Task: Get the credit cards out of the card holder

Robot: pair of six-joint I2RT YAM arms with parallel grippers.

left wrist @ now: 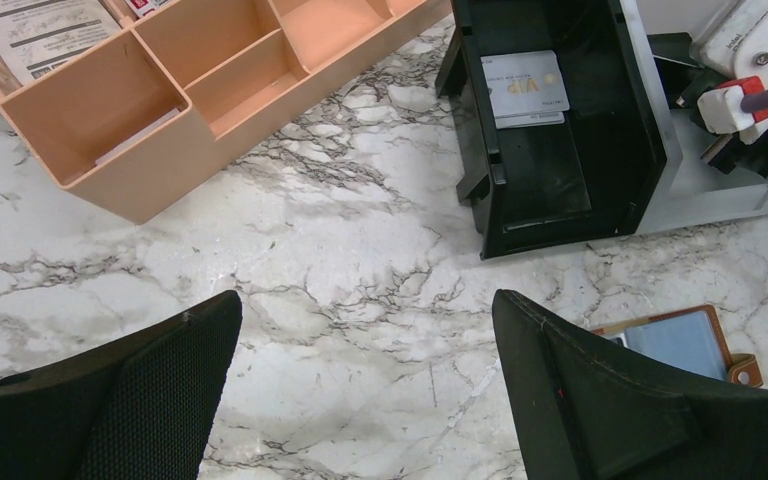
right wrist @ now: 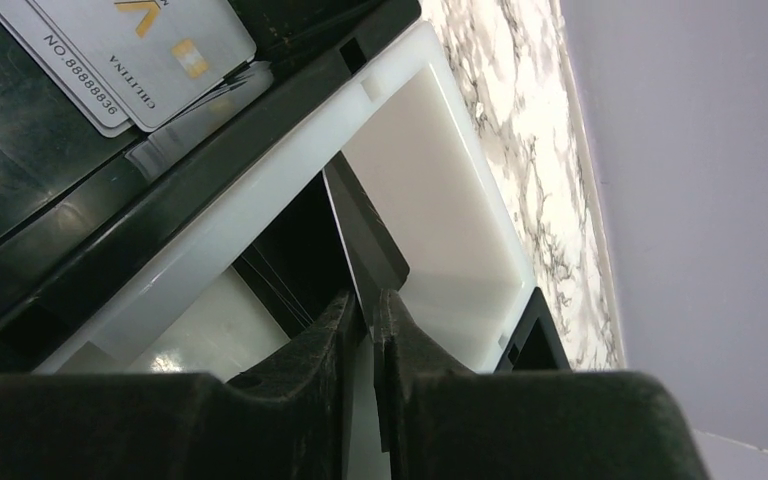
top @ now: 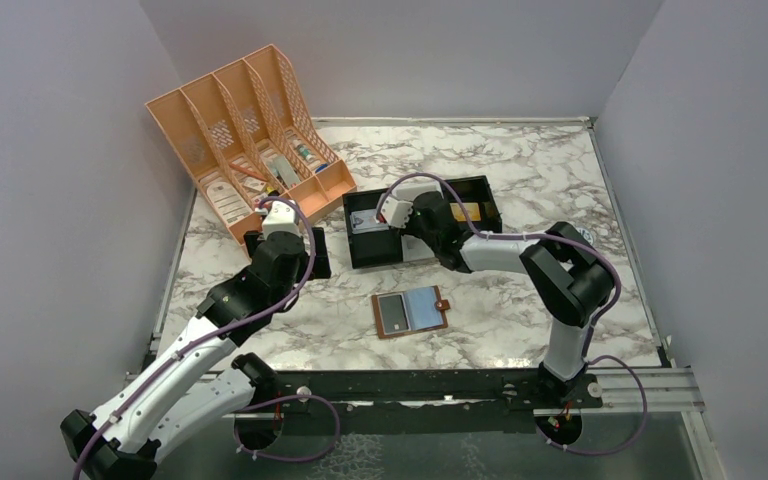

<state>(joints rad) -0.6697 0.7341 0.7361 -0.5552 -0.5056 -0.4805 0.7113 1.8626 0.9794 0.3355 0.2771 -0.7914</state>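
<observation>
**Card edge-on between the right fingers, over the tray's white compartment**

Far left, against the back wall: orange organiser (top: 245,140) with slanted slots, papers and small items inside, standing on the marble table (top: 530,170). Just in front of it, left gripper (left wrist: 365,300) spread wide, holding nothing, hovering over bare marble between organiser and black tray (left wrist: 560,190).

Next along, the black tray itself. In its left black compartment, two credit cards (left wrist: 525,85), pale grey, stacked slightly askew and lying flat, the top one marked VIP. Beside that, toward the right, the white compartment (right wrist: 450,200) of the same tray.

Right gripper (right wrist: 370,320) down inside that white compartment, fingers set close with only a slim slit between. In the slit, a further card (right wrist: 360,235), seen edge-on and upright. Hard to say from the wrist view whether the pads press on it or stand just clear.

In front of the tray, nearer the arm bases: card holder (top: 410,312), brown, spread open and flat on the marble, apart from both grippers. Dark grey panel on its left half, blue-grey pocket on its right, snap tab (top: 444,305) sticking out from the right edge. Farthest right, right arm (top: 570,280) arching in from that side of the table toward the tray.
</observation>
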